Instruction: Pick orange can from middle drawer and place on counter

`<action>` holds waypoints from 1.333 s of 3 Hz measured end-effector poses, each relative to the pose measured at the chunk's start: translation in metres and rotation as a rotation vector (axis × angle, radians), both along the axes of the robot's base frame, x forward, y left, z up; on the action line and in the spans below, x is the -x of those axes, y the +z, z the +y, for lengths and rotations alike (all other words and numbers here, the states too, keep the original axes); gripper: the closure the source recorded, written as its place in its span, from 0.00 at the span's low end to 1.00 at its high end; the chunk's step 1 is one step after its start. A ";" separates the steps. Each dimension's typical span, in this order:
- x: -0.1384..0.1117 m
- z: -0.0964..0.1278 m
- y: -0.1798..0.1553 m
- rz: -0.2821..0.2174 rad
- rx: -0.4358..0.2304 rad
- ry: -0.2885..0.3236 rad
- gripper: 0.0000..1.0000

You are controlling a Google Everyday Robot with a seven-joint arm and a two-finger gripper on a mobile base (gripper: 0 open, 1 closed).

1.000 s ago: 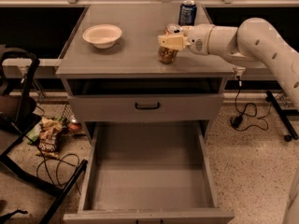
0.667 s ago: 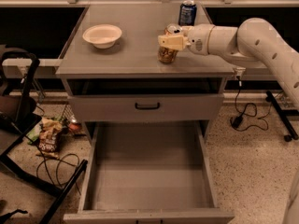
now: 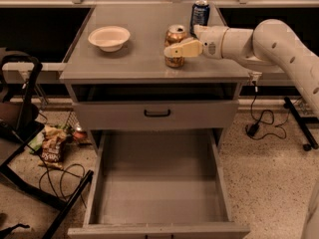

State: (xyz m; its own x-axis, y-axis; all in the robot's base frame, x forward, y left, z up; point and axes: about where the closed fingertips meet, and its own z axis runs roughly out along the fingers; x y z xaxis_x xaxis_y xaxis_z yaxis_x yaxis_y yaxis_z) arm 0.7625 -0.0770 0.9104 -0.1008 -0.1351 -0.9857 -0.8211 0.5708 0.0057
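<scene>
Speckled flooring (image 3: 269, 173) with cables and a snack bag (image 3: 51, 146) surrounds a grey cabinet, whose broad top surface (image 3: 139, 59) carries everything that matters. Below it the middle drawer (image 3: 159, 193) stands pulled fully out, its floor bare, so nothing is left to fetch from it. From the right, the white arm (image 3: 279, 41) reaches low across the surface, in the same pose as a second ago. A pale bowl (image 3: 109, 37) sits well to the left and a dark blue can (image 3: 200, 13) stands at the back, just behind the arm's wrist. The orange can (image 3: 175, 35) stands upright near the middle of the surface, apparently resting on it, where it was a moment earlier. The tool (image 3: 172, 49) is right at the can, its cream tip crossing the can's front; it has let go. The gripper has opened, which suggests the placing is essentially done and only withdrawal remains.
</scene>
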 end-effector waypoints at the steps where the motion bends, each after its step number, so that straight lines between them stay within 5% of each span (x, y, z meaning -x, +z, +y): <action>1: 0.000 0.000 0.000 0.000 -0.001 0.000 0.00; 2: -0.002 -0.004 0.002 -0.007 -0.032 -0.006 0.00; 3: 0.010 -0.037 0.039 -0.084 -0.016 -0.006 0.00; 4: 0.040 -0.066 0.070 -0.105 0.104 -0.004 0.00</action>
